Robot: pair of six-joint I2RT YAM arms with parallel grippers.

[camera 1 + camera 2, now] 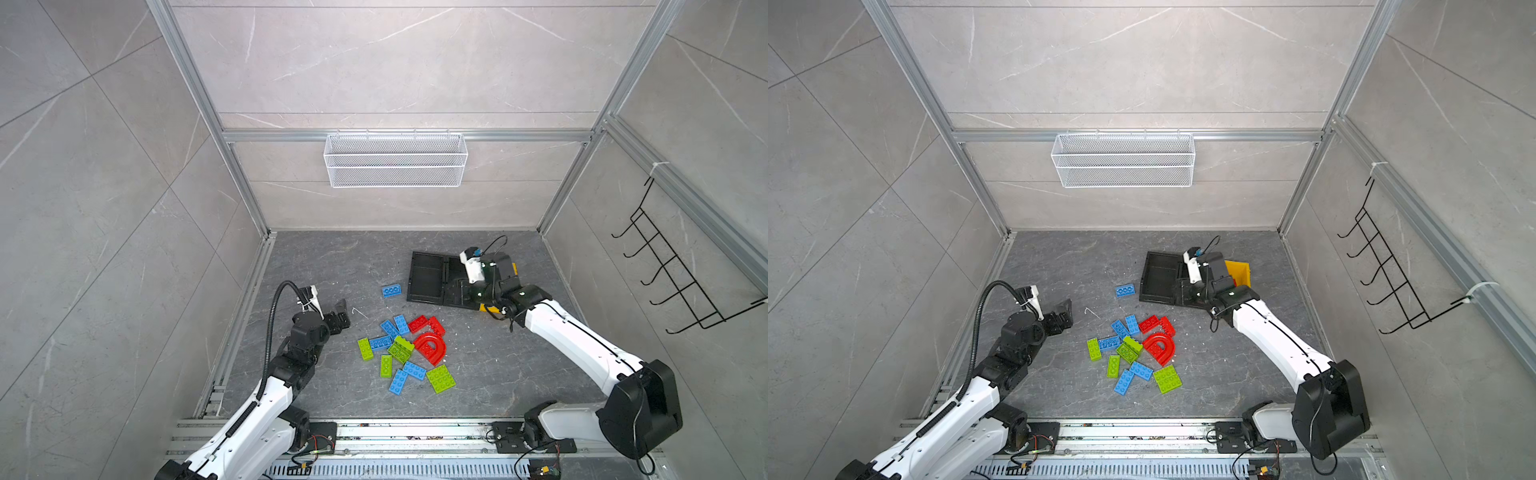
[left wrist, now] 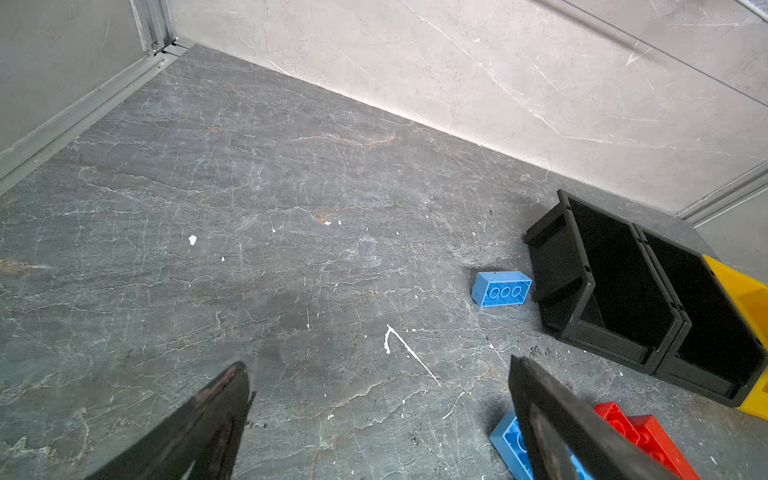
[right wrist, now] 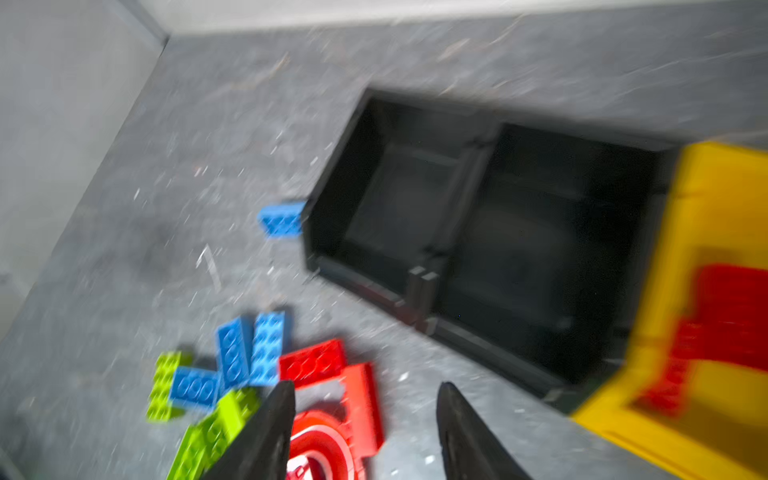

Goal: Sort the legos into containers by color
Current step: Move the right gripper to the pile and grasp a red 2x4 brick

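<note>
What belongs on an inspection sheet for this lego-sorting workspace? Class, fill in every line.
Surface: dark grey stone-look floor, scuffed.
Job's things: brick pile, blue, green and red, mid-floor; lone blue brick beside two black bins that look empty; yellow bin holds red bricks.
Clutter: white flecks, one thin white strip.
Grippers: left gripper open, empty, over bare floor; right gripper open, empty, near the bins.
Cables: black ribbed hose on left arm; thin wire looped at right wrist.
Surroundings: white mesh basket on back wall; black hook rack on a side wall.
</note>
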